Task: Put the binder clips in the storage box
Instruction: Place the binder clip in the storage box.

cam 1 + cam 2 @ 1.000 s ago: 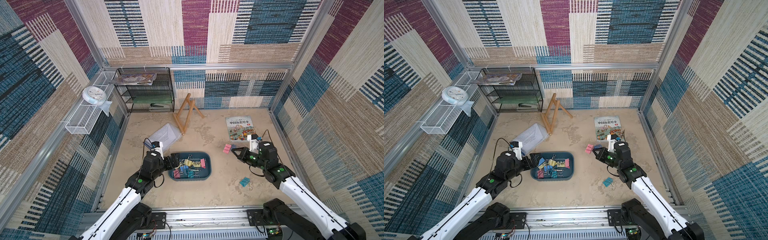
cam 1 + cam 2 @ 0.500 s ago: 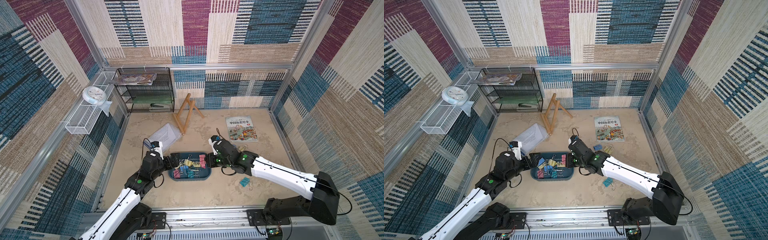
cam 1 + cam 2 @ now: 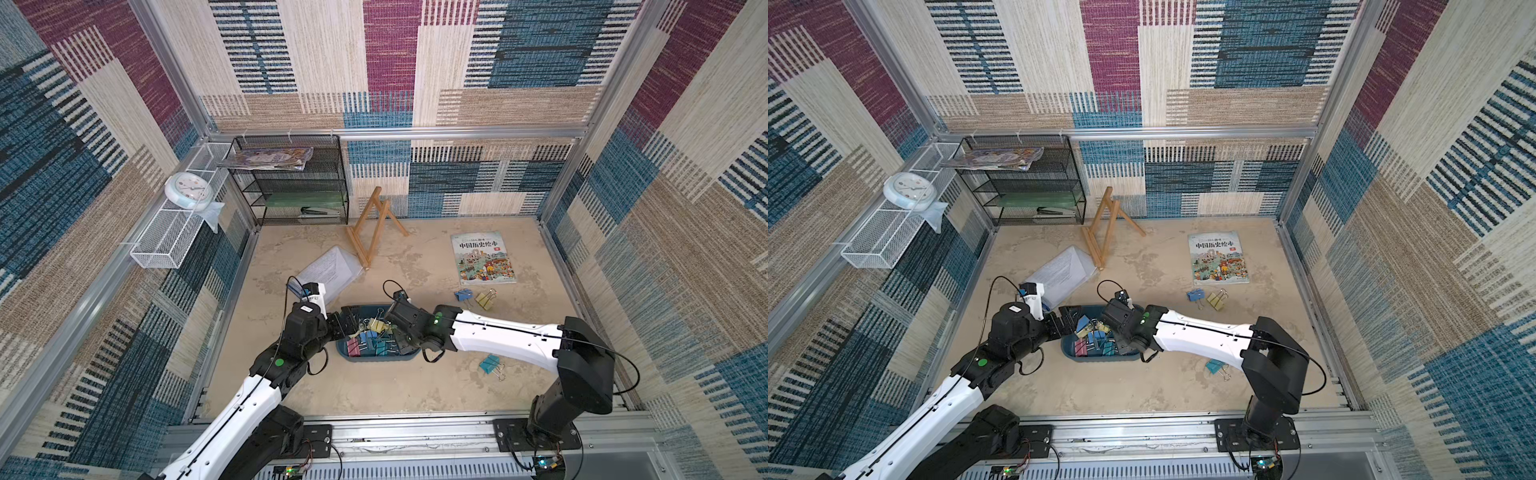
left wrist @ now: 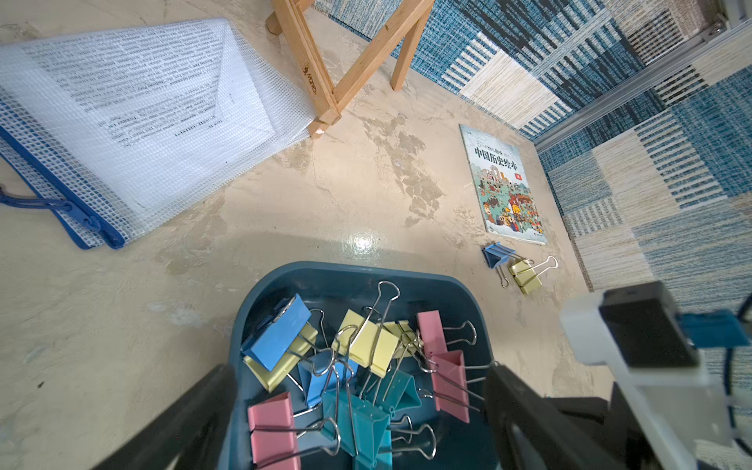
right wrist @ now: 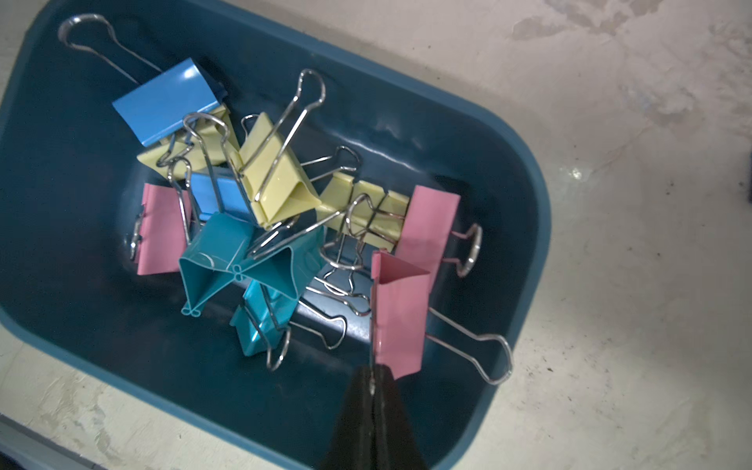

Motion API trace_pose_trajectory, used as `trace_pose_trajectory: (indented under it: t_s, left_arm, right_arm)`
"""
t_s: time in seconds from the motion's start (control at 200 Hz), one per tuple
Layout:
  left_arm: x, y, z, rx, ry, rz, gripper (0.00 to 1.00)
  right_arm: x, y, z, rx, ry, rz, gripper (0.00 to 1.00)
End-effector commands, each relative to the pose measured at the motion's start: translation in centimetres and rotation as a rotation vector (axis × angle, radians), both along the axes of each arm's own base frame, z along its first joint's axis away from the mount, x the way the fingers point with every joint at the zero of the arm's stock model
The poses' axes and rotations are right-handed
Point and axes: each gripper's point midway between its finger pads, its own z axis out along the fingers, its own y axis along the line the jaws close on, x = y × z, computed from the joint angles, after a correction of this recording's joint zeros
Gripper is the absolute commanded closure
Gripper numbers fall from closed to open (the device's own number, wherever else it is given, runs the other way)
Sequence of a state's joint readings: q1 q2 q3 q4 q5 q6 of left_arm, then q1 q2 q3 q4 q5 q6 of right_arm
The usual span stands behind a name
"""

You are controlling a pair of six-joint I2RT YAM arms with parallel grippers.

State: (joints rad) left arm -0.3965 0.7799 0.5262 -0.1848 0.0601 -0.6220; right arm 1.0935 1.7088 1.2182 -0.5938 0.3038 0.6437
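Lying nearest the robot's base, one teal fold-back binder clip point(image 3: 490, 365) with silver wire handles sits on the beige surface point(image 3: 374, 399), apart from the shallow dark teal-blue plastic storage box point(image 5: 81, 309). Over that box, the right gripper point(image 5: 372, 380) is pinched together on one wire handle of a pink binder clip point(image 5: 401, 321), which hangs above the pile of clips point(image 5: 260, 195) inside. Its long axis runs in line with the gripper, toward the box's middle. The free handle splays sideways, its loop over the box's rim. To drop it well, I would shift slightly inward before opening, so the handle clears the wall. The left gripper point(image 4: 358, 376) stands wide apart above the box's end, not touching it. Farther off, a blue clip point(image 3: 463, 296) and a yellow clip point(image 3: 484, 300) lie just beside each other, near a picture book point(image 3: 482, 257).
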Motion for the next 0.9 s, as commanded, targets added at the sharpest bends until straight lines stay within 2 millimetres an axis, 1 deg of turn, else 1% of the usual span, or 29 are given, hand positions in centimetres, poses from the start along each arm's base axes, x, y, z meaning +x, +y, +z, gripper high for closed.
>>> trace_pose_trajectory:
  t_s: [0.0, 0.085, 0.185, 0.26, 0.305, 0.416, 0.476, 0.541, 0.616, 0.681, 0.791, 0.846, 0.896]
  left_arm:
    - [0.0, 0.1, 0.2, 0.003, -0.008, 0.000, 0.01]
    - [-0.1, 0.2, 0.2, 0.006, -0.007, 0.001, 0.01]
    - [-0.1, 0.2, 0.2, 0.009, -0.011, 0.004, 0.01]
    - [0.0, 0.1, 0.2, 0.006, -0.009, 0.002, 0.01]
    - [0.0, 0.1, 0.1, 0.006, -0.007, 0.002, 0.01]
    - [0.1, 0.0, -0.1, 0.003, -0.001, 0.001, 0.01]
    - [0.1, 0.0, -0.1, 0.003, 0.000, 0.000, 0.01]
    - [0.0, 0.0, -0.1, 0.004, -0.001, 0.001, 0.01]
    - [0.0, 0.1, 0.1, 0.006, -0.004, 0.002, 0.01]
    - [0.1, 0.1, 0.1, 0.005, -0.008, 0.004, 0.01]
    - [0.1, 0.0, 0.1, -0.004, -0.008, 0.004, 0.01]
    - [0.2, -0.1, 0.1, -0.008, -0.008, 0.002, 0.01]
    - [0.2, -0.1, 0.1, -0.007, -0.005, 0.002, 0.01]
  right_arm:
    - [-0.4, -1.4, -1.7, -0.142, 0.008, 0.010, 1.00]
    - [-0.3, -1.6, -2.6, -0.214, 0.004, 0.006, 1.00]
    - [-0.3, -1.4, -3.2, -0.264, 0.001, 0.009, 1.00]
    - [-0.4, -0.9, -3.2, -0.267, -0.002, 0.021, 1.00]
    - [-0.4, -0.5, -2.8, -0.256, -0.011, 0.027, 1.00]
    - [-0.4, 0.2, -1.3, -0.205, -0.051, 0.042, 0.81]
    - [-0.2, 0.4, 0.0, -0.158, -0.082, 0.039, 0.73]
    - [0.0, 0.7, 1.8, -0.094, -0.120, 0.036, 0.67]
    - [0.5, 0.6, 4.3, -0.013, -0.182, 0.006, 0.64]
    - [1.3, -0.1, 6.7, 0.049, -0.265, -0.037, 0.63]
    - [3.2, -2.2, 11.1, 0.107, -0.433, -0.122, 0.61]
    - [4.3, -3.8, 12.9, 0.125, -0.503, -0.180, 0.60]
    - [5.5, -5.5, 14.1, 0.139, -0.555, -0.240, 0.58]
